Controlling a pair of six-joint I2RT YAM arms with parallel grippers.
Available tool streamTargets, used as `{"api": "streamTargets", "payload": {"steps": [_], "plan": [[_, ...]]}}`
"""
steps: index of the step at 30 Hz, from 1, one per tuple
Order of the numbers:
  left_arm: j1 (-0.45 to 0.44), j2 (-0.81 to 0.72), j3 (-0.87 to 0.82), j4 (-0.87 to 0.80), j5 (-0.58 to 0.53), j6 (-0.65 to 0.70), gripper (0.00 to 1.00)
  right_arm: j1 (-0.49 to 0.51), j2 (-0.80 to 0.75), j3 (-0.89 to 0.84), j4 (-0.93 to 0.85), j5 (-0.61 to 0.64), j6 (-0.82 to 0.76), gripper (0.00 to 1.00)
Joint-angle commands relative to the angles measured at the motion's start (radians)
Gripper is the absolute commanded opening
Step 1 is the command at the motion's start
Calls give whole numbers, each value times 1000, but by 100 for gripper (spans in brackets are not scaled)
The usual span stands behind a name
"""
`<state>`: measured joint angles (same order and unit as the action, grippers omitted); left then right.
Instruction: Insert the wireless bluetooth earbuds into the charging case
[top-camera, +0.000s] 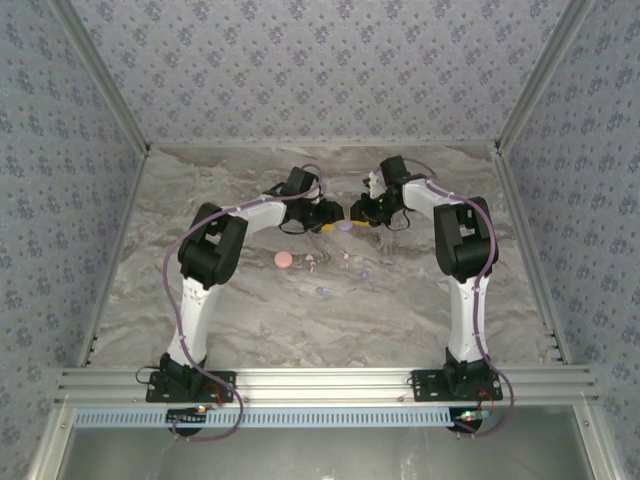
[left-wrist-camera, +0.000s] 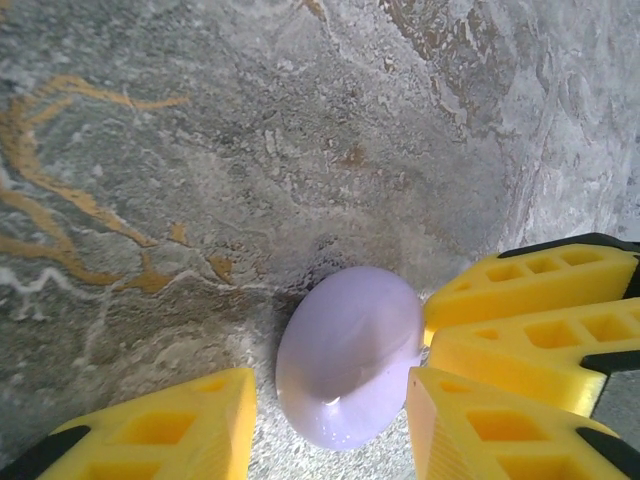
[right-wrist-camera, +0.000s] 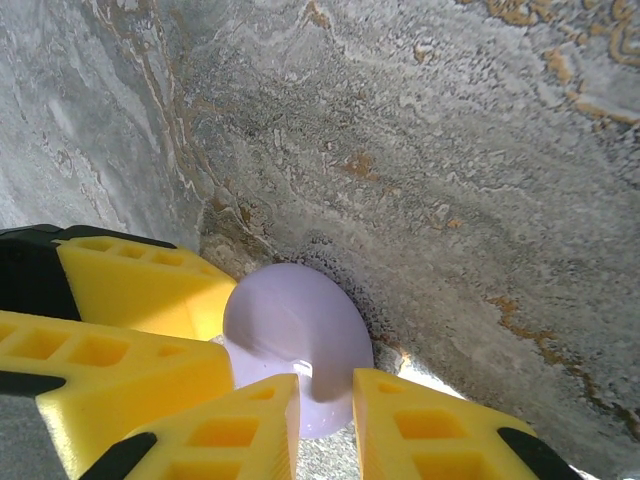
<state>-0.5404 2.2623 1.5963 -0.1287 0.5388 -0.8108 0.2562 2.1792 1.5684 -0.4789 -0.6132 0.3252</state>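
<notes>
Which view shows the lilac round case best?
Left wrist: the lilac case sits large and nearly whole. Right wrist shows it close too, lower edge hidden behind yellow fingers. Top external gives it as a tiny lilac spot.

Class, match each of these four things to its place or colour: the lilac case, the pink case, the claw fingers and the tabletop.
Things:
1. lilac case
2. pink case
3. claw fingers
4. tabletop

Place or colour:
a. grey marble pattern
b. yellow
c. lying free on the table near the left arm
d. between the left claw and the right claw

Pairs: 1-d, 2-c, 3-b, 4-a
</notes>
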Motion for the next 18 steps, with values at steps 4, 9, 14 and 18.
{"api": "streamTargets", "payload": {"steps": [4,9,14,18], "plan": [[-20,42,22,14,26,-24,44,5,33,-10,0,15,19,23],[-22,44,17,15,21,-31,45,0,38,-23,11,20,33,22],[-24,45,16,24,26,-39,45,-2,42,-34,18,10,40,22],[-26,44,13,45,30,-53,44,-4,42,-39,20,7,41,21]]}}
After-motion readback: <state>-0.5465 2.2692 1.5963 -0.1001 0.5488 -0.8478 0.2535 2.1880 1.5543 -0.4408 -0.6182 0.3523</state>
